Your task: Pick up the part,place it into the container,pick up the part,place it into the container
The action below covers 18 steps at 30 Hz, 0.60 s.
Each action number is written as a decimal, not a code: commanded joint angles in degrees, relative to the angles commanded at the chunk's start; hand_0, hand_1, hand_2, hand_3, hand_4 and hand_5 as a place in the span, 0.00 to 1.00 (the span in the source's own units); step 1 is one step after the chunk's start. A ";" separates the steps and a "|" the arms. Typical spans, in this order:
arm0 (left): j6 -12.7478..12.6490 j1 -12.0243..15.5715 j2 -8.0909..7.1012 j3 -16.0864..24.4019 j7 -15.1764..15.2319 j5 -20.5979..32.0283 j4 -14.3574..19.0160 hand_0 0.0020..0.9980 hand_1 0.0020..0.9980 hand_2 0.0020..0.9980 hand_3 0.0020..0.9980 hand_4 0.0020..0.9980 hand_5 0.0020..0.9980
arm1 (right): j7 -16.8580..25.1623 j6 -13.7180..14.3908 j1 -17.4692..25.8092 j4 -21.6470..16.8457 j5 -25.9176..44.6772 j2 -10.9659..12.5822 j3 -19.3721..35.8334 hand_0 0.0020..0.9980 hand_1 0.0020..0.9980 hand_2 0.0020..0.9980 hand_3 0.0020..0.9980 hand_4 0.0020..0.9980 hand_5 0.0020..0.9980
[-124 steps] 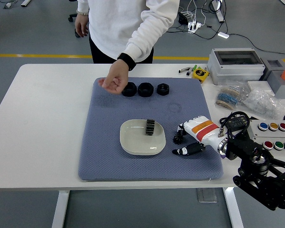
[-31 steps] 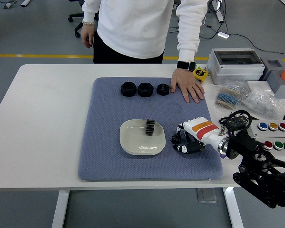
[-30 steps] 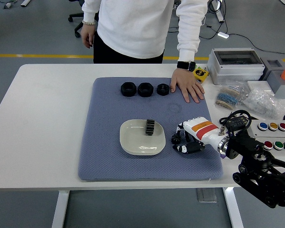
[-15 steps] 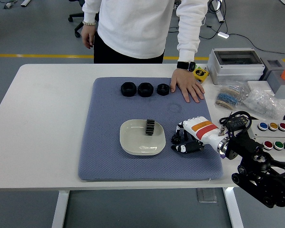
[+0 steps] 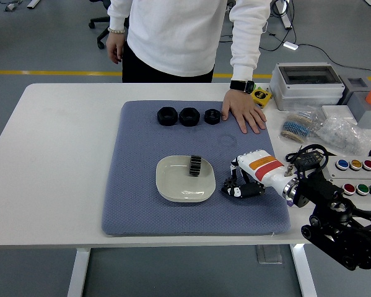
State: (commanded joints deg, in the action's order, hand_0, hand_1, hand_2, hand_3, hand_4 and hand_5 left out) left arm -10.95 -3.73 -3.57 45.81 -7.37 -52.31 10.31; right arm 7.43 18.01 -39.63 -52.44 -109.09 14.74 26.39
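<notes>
My right hand (image 5: 242,184) rests on the blue mat (image 5: 135,185) right of centre, fingers curled, a small black gear held between them. One gear-like part (image 5: 195,165) stands on edge in the white dish (image 5: 173,185); three black parts (image 5: 189,116) sit in a row at upper centre, beside a person's flat hand (image 5: 244,114). They look rigid, light and ridged, so I judge a pinch across the outer rim should hold.

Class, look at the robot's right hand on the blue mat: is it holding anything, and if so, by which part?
It is holding a small black gear. The right hand rests on the mat beside the dish, its dark fingers curled, and the gear is visible between them.
</notes>
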 joint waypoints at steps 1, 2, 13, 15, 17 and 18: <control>0.00 -0.01 0.00 -0.04 0.01 0.01 0.00 0.77 0.72 0.69 0.59 0.65 0.62 | 0.02 0.04 -0.01 -0.05 0.02 0.07 0.11 0.00 0.04 0.16 0.32 0.77 0.59; 0.01 -0.03 0.00 -0.12 0.01 0.06 0.00 0.77 0.72 0.69 0.59 0.65 0.62 | 0.04 0.07 0.00 -0.08 0.04 0.15 0.28 0.00 0.04 0.16 0.32 0.77 0.59; 0.02 -0.02 -0.02 -0.20 0.01 0.07 0.00 0.77 0.72 0.69 0.59 0.65 0.62 | 0.33 0.18 0.14 -0.56 0.12 0.57 1.32 0.00 0.03 0.15 0.31 0.76 0.61; 0.03 0.01 -0.01 -0.16 -0.01 -0.05 0.00 0.77 0.72 0.69 0.59 0.65 0.62 | 0.40 0.22 0.21 -0.75 0.14 0.62 1.47 0.00 0.03 0.15 0.31 0.76 0.61; 0.02 0.05 0.00 -0.09 -0.01 -0.09 0.00 0.77 0.72 0.69 0.59 0.65 0.62 | 0.48 0.27 0.27 -1.01 0.14 0.68 1.65 0.00 0.03 0.15 0.31 0.76 0.61; 0.03 0.07 0.00 -0.07 -0.02 -0.13 0.00 0.77 0.72 0.69 0.59 0.65 0.62 | 0.51 0.28 0.29 -1.17 0.12 0.71 1.81 0.00 0.03 0.15 0.31 0.77 0.61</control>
State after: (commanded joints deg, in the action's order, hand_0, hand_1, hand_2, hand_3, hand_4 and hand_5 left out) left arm -10.93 -3.66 -3.57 45.74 -7.39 -52.44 10.31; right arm 7.94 18.29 -39.34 -53.61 -108.97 15.46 28.20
